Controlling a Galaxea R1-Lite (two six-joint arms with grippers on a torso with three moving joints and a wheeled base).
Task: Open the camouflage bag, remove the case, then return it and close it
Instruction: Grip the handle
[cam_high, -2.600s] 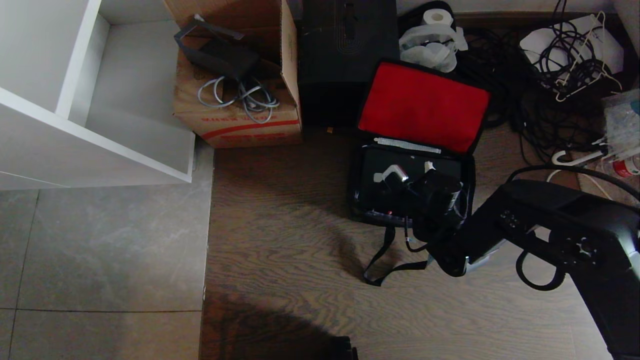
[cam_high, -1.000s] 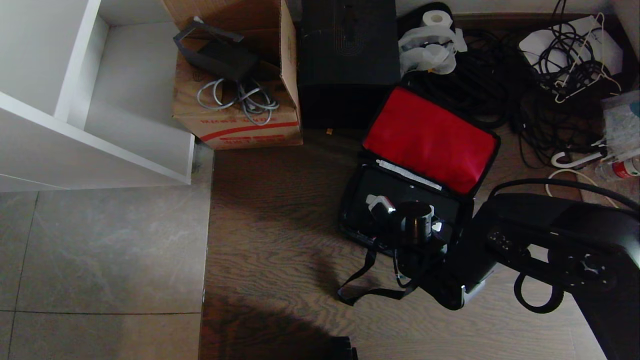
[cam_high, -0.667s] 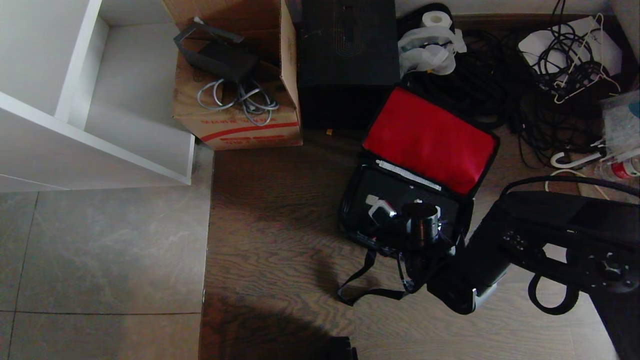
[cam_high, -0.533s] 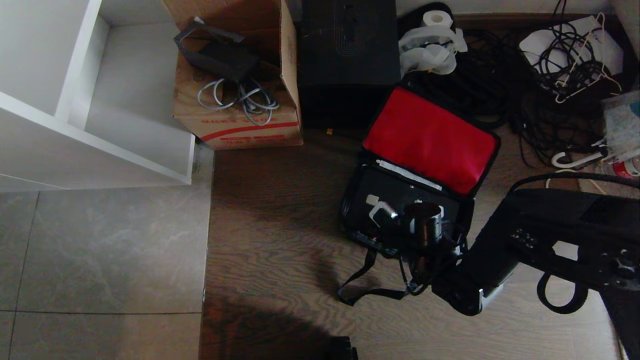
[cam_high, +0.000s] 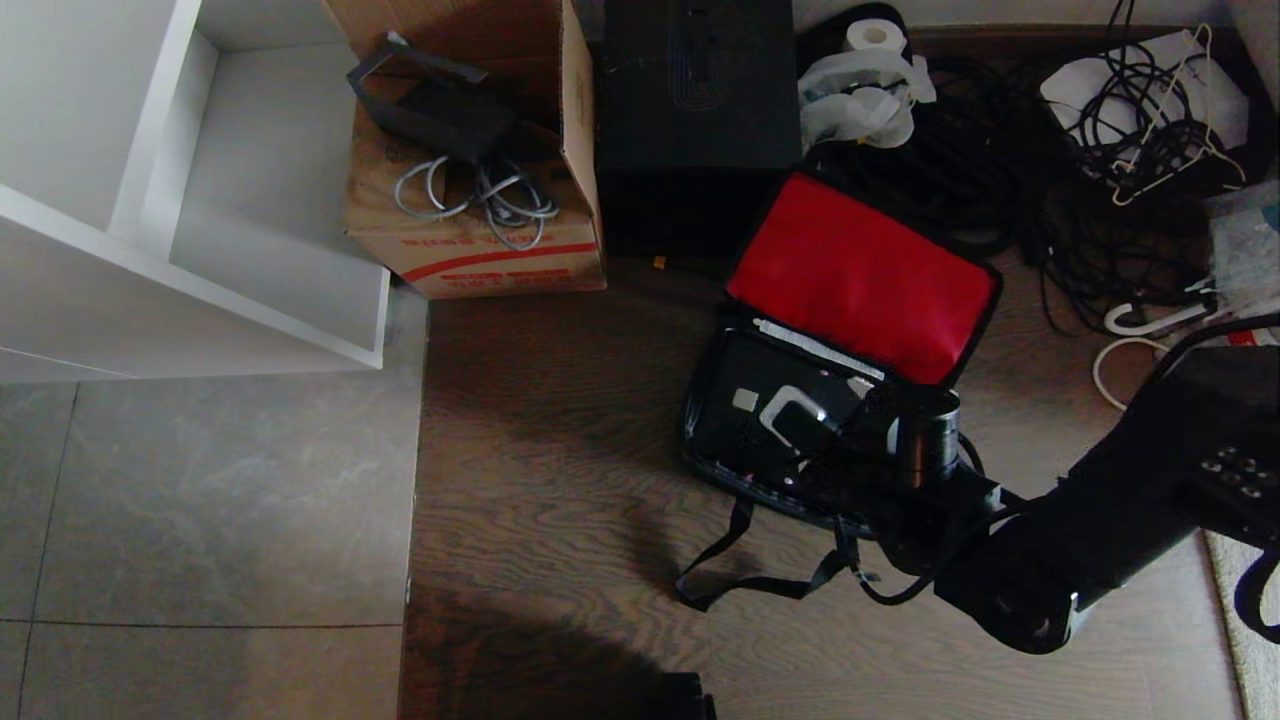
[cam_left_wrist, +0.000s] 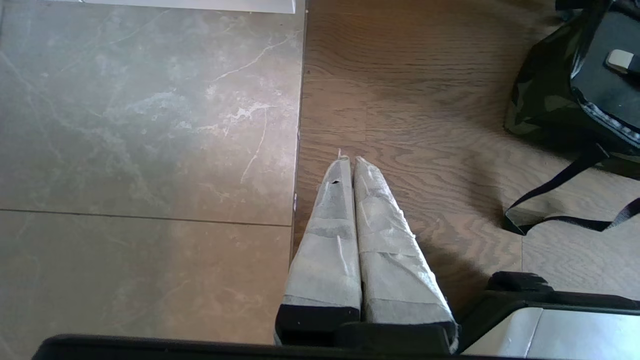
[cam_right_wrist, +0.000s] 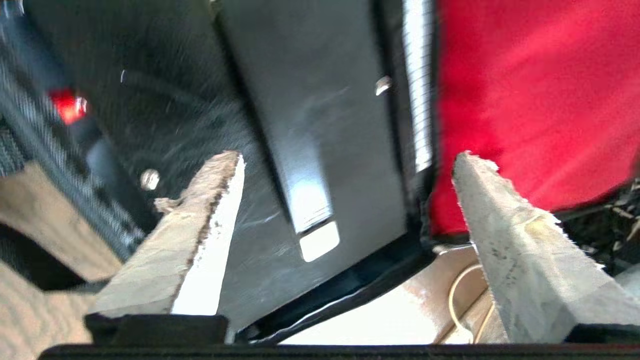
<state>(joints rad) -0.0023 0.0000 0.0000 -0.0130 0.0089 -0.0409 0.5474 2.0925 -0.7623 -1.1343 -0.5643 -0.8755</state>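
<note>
Currently the camouflage bag (cam_high: 835, 360) lies open on the wooden floor (cam_high: 560, 470), its red-lined lid (cam_high: 865, 275) folded back toward a tangle of black cables (cam_high: 1000, 170). Inside the lower half sits the case (cam_high: 790, 425), flat, black and glossy, with a handle bar (cam_right_wrist: 300, 125) running across its top between silver brackets.

From the right side the right gripper (cam_right_wrist: 345, 165) hangs just above the case with its padded fingers (cam_right_wrist: 200, 240) spread wide apart, holding nothing. Tucked away to the left, the left gripper (cam_left_wrist: 350, 165) points at bare floor with its fingers pressed together, idle.

Judging by its looks, the case is rigid and fairly weighty, with a slick shell that would slide between pads. That raised handle bar seems the safest place to grip, near its middle so the case hangs level. By contrast the bag is soft fabric; its sides will sag and its loose black strap (cam_high: 760, 560) could snag.
</note>
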